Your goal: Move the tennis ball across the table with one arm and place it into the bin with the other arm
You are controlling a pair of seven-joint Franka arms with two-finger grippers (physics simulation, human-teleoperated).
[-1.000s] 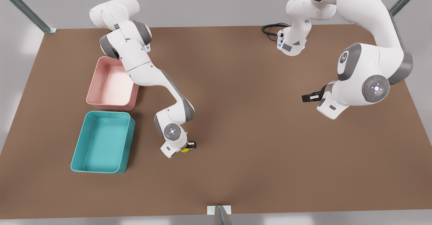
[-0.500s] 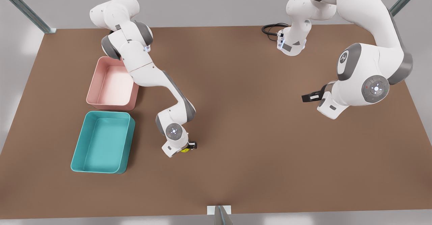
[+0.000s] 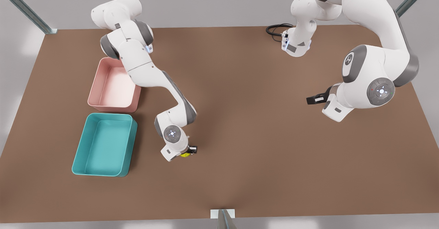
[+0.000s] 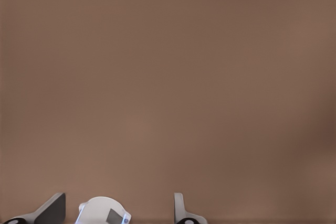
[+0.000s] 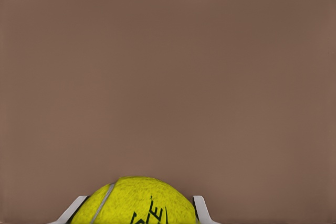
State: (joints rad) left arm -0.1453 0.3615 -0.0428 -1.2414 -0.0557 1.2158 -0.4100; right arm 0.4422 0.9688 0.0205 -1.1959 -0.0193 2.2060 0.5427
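The right gripper (image 3: 188, 151) jaws clamp the ball (image 3: 185, 154) at the bin's (image 3: 103, 145) three o'clock; left gripper (image 3: 313, 99) waits open; drop remains.

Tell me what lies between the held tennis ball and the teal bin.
In the front view only bare table separates the tennis ball, shut in the right gripper, from the teal bin.

Both arms (image 3: 144, 67) have smooth white shells with rounded links and grey bands at the joints. Each wrist carries a grey round cap with a small lit white centre (image 3: 380, 91). One arm shows a grey oval patch with a white logo (image 3: 349, 59). The fingers (image 3: 317, 99) are dark with pale pads. A black cable (image 3: 274, 30) loops at one base near the counter's far edge.
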